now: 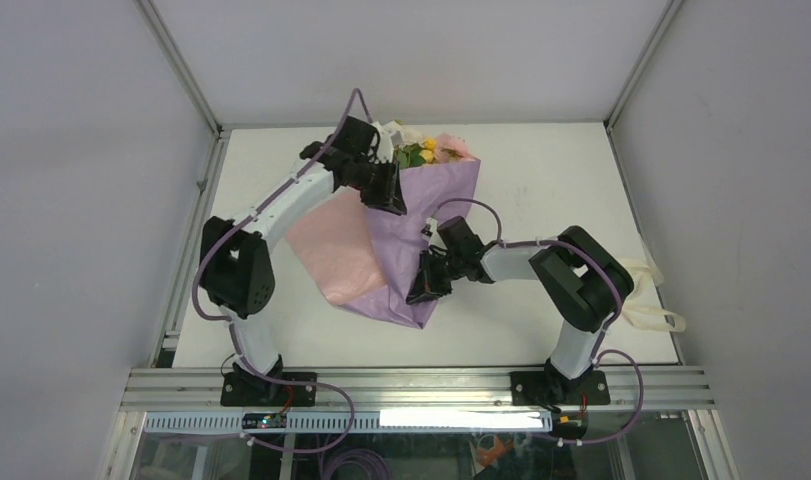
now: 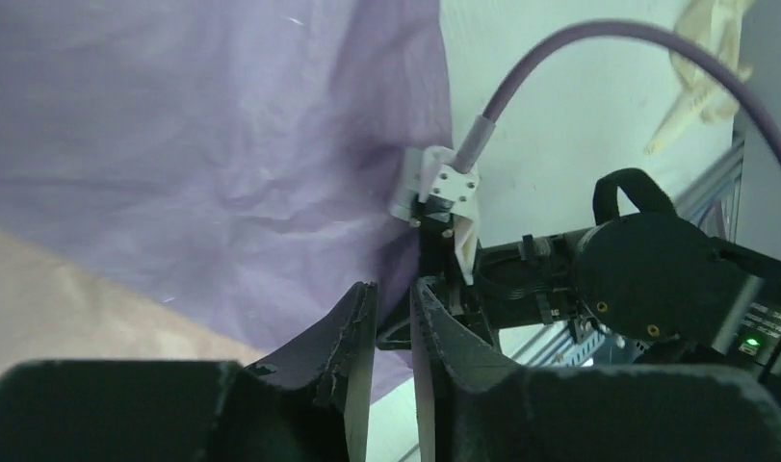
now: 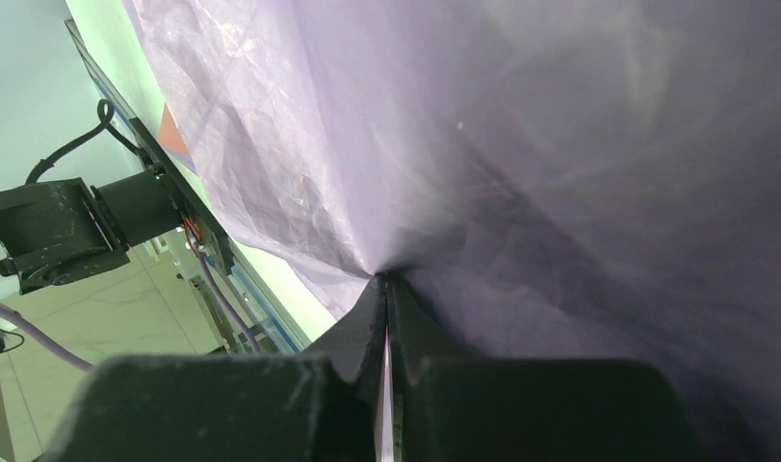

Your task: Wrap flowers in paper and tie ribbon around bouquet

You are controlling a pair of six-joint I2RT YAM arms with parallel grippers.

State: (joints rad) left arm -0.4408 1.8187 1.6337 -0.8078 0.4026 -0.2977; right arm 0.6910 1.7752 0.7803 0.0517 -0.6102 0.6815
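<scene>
R gripper (image 3: 384, 281) pinching paper (image 1: 427, 215) fold nr narrow end; L gripper (image 2: 394, 289) jaws narrow gap, nothing btwn, over paper nr flowers (image 1: 428, 150); ribbon (image 1: 653, 300) well apart at table (image 1: 551, 180) R edge

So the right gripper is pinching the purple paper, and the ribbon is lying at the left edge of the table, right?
Not quite: the ribbon lies at the table's right edge, as the top view shows. The right gripper is pinching the purple paper.
</scene>
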